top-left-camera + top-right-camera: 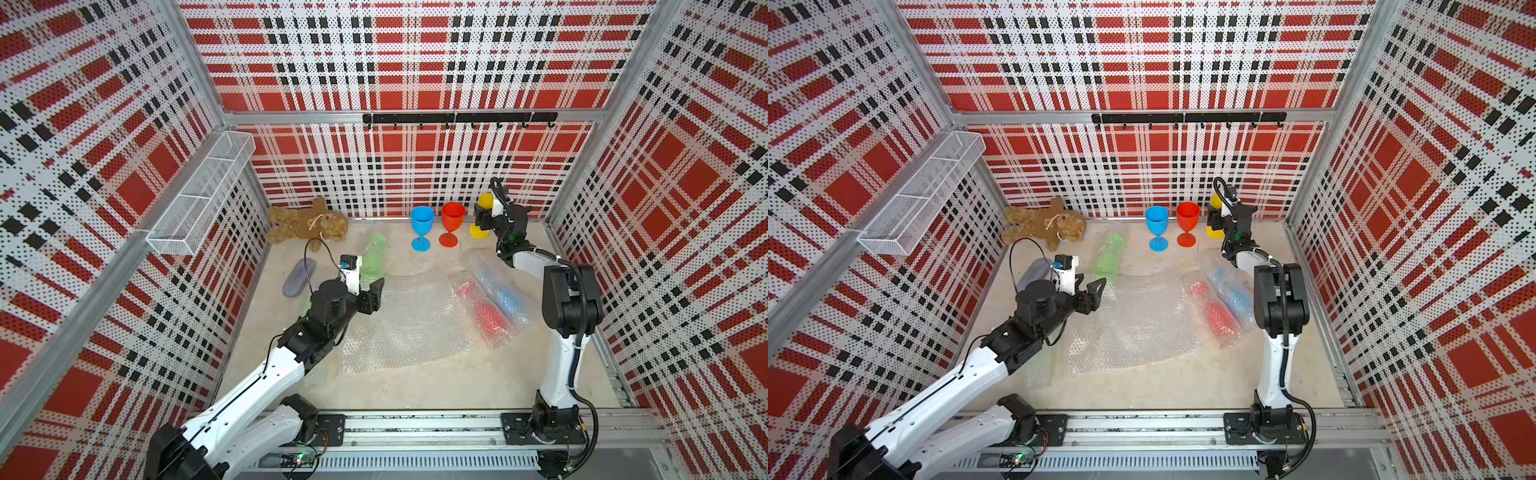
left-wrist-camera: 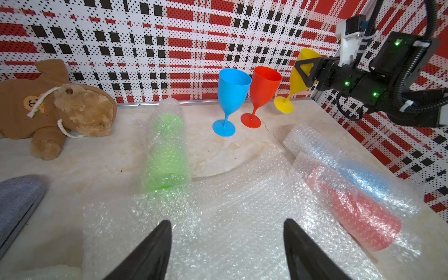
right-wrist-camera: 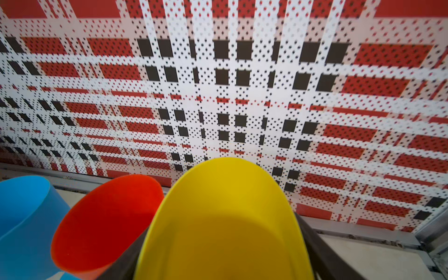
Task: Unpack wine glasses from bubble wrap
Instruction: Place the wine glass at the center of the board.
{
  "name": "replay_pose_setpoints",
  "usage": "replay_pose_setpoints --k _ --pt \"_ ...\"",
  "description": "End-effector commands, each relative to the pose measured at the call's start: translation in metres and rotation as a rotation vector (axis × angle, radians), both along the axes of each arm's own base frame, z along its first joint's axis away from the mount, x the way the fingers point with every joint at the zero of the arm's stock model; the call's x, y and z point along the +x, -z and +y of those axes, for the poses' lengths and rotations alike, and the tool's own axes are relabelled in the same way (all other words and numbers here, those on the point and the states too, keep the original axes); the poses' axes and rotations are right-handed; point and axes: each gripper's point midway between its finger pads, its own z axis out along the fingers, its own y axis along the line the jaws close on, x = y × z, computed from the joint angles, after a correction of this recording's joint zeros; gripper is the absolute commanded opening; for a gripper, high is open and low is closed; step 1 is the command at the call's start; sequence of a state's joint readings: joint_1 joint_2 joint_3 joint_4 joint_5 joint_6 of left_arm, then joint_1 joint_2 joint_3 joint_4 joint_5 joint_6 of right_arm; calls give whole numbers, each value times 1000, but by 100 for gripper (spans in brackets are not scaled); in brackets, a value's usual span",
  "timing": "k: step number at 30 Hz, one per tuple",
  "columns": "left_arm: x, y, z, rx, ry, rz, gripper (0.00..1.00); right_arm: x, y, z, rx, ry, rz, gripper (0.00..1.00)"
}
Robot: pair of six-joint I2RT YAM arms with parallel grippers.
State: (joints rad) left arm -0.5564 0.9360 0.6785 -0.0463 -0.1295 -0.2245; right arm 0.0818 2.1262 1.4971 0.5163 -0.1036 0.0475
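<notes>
A blue wine glass [image 1: 422, 226] [image 2: 231, 97] and a red one [image 1: 452, 222] [image 2: 263, 87] stand unwrapped by the back wall. To their right my right gripper [image 1: 482, 216] [image 2: 306, 72] [image 3: 223, 254] is shut on the bowl of a tilted yellow wine glass [image 1: 484, 201] [image 2: 297, 89] [image 3: 225, 218]. Four glasses lie rolled in bubble wrap: two green [image 1: 374, 259] [image 2: 167, 150], one red [image 1: 484, 309] [image 2: 358, 218] and one blue [image 1: 500, 291] [image 2: 358, 174]. My left gripper [image 1: 372, 295] [image 2: 228, 223] hangs open over a flat bubble wrap sheet [image 1: 407, 324] [image 2: 230, 194], holding nothing.
A brown teddy bear [image 1: 307, 226] lies in the back left corner, with a grey pouch [image 1: 298, 276] in front of it. A wire basket [image 1: 203, 195] hangs on the left wall. A black hook rail [image 1: 457, 118] runs along the back wall.
</notes>
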Motion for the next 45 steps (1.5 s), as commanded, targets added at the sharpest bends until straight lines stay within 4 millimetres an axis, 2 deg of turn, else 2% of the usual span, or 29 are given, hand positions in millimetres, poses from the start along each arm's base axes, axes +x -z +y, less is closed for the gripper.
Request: replay_pose_setpoints --k 1,6,12,18,26,35,45 --pt "2 -3 0 -23 5 -14 74 10 17 2 12 -19 43 76" --pt "2 -2 -1 -22 9 -9 74 15 45 4 16 -24 89 77" --pt "2 -2 -1 -23 10 -12 74 18 57 6 6 -24 106 78" --pt "2 -2 -2 -25 17 -12 74 21 62 13 2 -44 127 79" --pt "2 -1 -2 -25 14 -10 74 26 56 17 4 -49 112 80" --pt "3 0 0 -20 7 -8 74 32 65 21 3 -58 142 82" --pt "3 0 -1 -21 12 -5 74 32 68 22 -7 -50 154 92"
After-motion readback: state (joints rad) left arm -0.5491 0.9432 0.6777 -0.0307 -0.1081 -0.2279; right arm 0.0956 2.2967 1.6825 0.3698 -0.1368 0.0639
